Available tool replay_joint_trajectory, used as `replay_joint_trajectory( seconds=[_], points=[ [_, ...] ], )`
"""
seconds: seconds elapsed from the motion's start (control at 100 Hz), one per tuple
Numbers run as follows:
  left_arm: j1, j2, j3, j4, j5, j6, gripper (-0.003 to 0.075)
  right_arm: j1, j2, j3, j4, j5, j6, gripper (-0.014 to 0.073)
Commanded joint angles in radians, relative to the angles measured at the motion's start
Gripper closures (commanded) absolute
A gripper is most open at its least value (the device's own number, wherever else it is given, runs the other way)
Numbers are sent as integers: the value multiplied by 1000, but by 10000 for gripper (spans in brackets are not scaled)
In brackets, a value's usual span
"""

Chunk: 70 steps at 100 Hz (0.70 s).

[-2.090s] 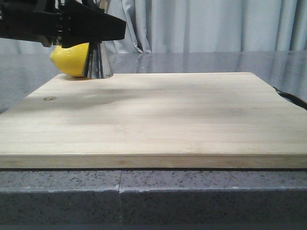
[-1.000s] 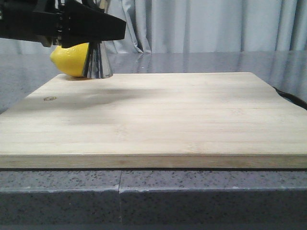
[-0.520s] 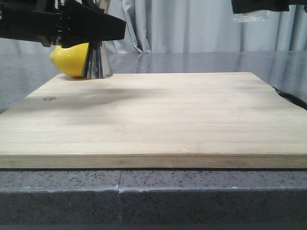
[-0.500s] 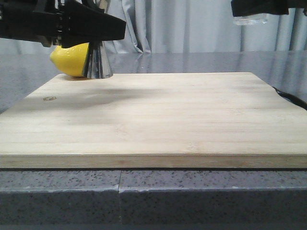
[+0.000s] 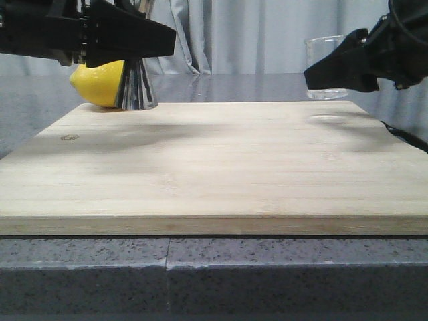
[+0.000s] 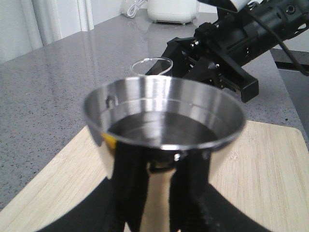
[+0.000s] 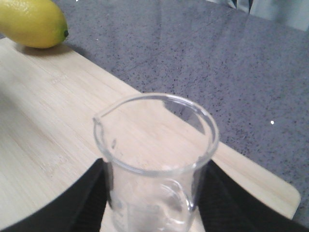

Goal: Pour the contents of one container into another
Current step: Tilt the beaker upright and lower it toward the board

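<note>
Two black grippers hung over a big wooden cutting board (image 5: 214,160) on a gray speckled counter (image 5: 214,274). The left gripper (image 6: 149,193) pinched the shiny steel jigger (image 5: 137,87) at its thin middle, holding it up above the board's far left part. A yellow lemon (image 5: 97,83) lay behind it. The right gripper (image 7: 152,212) squeezed the small clear glass beaker (image 7: 154,164), held upright above the board's far right corner.

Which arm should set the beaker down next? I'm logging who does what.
The right. Its gripper holds the empty-looking beaker upright, low over the cutting board. The left gripper is clamped on the jigger, which already holds liquid.
</note>
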<state>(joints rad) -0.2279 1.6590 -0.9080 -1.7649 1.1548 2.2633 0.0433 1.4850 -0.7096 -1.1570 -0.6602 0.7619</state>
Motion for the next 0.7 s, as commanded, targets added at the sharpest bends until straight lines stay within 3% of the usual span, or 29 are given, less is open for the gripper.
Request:
replay_joint_trajectory(
  seconds=[0.0, 0.43, 0.69],
  points=[
    [-9, -46, -25, -85, 102, -8, 523, -7, -6, -29, 34, -72, -33, 304],
    [-9, -46, -25, -85, 102, -8, 523, -7, 56, -30, 60, -86, -105, 285],
    [-9, -46, -25, -85, 102, -8, 523, -7, 46, -30, 67, -53, -68, 40]
  ],
)
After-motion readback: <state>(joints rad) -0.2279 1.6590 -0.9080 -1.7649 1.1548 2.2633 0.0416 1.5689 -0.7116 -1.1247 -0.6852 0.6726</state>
